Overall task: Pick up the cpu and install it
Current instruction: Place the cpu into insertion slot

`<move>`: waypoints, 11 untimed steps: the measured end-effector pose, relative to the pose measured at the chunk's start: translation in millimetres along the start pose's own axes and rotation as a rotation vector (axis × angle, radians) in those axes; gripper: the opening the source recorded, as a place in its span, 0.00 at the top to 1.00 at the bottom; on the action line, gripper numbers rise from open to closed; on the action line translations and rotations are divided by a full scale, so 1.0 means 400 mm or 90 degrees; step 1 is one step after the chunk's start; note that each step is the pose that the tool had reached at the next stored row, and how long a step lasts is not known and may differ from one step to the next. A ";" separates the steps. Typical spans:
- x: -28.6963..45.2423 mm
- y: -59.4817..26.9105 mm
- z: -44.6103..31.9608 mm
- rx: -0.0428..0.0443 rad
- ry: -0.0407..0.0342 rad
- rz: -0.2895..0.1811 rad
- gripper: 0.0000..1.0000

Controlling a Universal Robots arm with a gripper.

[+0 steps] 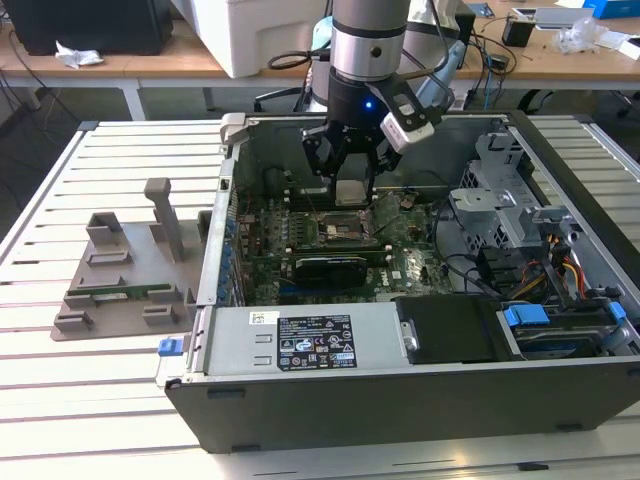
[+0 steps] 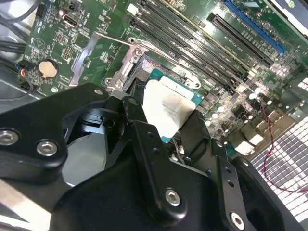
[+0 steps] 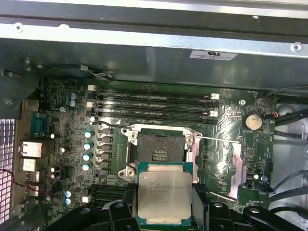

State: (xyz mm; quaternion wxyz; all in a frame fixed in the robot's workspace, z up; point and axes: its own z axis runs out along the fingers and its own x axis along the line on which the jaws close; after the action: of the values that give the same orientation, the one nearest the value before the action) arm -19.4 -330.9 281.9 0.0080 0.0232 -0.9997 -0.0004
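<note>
The fingers (image 2: 137, 118) are squeezed tight on two sides of the cpu (image 2: 168, 108), so the picking up is done. The cpu hangs close to the socket (image 3: 156, 151) but is not in it yet. The socket is open and bare, so putting the cpu in is left to do. Around the socket is the green board (image 3: 226, 144), inside the computer case (image 1: 400, 400) on the table (image 1: 100, 400).

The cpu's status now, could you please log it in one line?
gripper: shut on silvery square green-rimmed cpu | where: over green motherboard | black square socket: empty
</note>
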 end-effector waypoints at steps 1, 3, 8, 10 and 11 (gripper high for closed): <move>0.000 0.000 0.000 -0.0004 -0.0001 0.029 0.46; 0.000 0.000 0.000 -0.0007 -0.0001 0.048 0.46; 0.000 0.000 0.000 -0.0017 -0.0001 0.111 0.46; 0.000 0.000 0.000 -0.0020 -0.0002 0.131 0.46; 0.000 0.000 0.000 -0.0021 -0.0001 0.139 0.46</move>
State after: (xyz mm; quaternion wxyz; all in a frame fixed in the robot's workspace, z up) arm -19.3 -330.9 281.9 0.0080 -0.0856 -0.9963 -0.0012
